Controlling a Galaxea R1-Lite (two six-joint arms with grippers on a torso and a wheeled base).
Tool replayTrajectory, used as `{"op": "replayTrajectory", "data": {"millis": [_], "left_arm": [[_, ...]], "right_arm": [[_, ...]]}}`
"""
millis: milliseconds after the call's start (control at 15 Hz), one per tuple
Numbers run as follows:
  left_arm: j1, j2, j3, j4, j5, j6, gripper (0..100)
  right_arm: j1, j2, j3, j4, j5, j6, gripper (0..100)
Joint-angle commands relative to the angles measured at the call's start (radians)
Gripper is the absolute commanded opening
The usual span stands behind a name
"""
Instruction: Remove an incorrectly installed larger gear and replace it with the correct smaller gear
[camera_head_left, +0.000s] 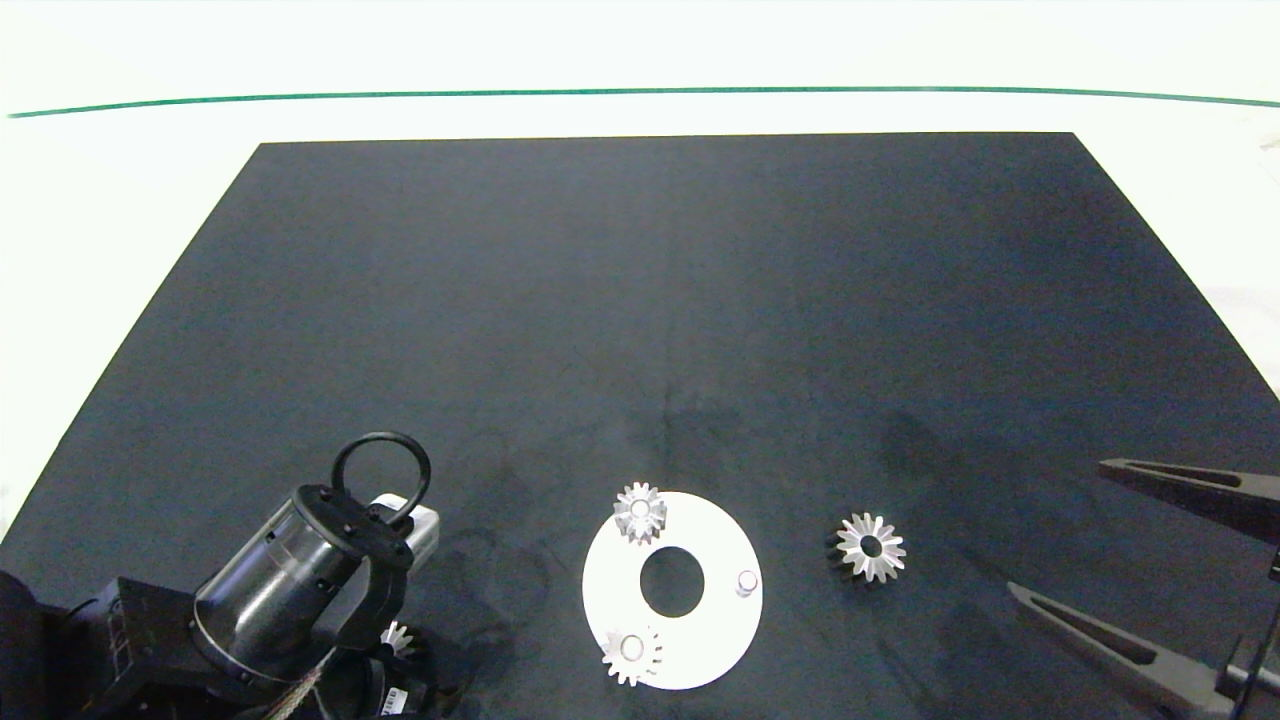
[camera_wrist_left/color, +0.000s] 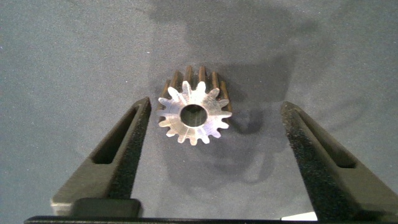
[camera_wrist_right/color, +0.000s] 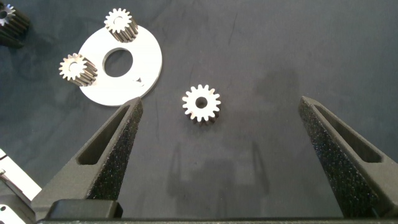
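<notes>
The larger gear (camera_head_left: 870, 547), silver with long starburst teeth, lies flat on the black mat just right of the white ring plate (camera_head_left: 715, 640); it also shows in the right wrist view (camera_wrist_right/color: 201, 104). My right gripper (camera_head_left: 1055, 527) hangs open to its right, not touching it. The smaller gear (camera_wrist_left/color: 194, 115), blunt-toothed with a wide bore, rests on the mat at the front left (camera_head_left: 397, 637). My left gripper (camera_wrist_left/color: 216, 106) is open with one finger on each side of it, and a gap shows at both.
Two pale gears (camera_head_left: 640, 512) (camera_head_left: 631, 652) sit on pegs of the plate, and a third peg (camera_head_left: 747, 582) on its right side stands bare. The left arm (camera_head_left: 290, 580) covers the front left corner. The mat (camera_head_left: 640, 300) stretches far back.
</notes>
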Motion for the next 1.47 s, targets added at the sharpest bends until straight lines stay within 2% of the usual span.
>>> {"op": "replayTrajectory", "data": {"millis": [67,1467], "left_arm": [[0.000,0.005,0.000,-0.006,0.004,-0.002,77],[0.000,-0.001,-0.023,-0.027,0.007,0.002,33]], "right_arm": [[0.000,0.002,0.000,-0.001,-0.001,-0.001,100],[0.000,0.016,0.006,-0.004,-0.001,-0.001,100]]}}
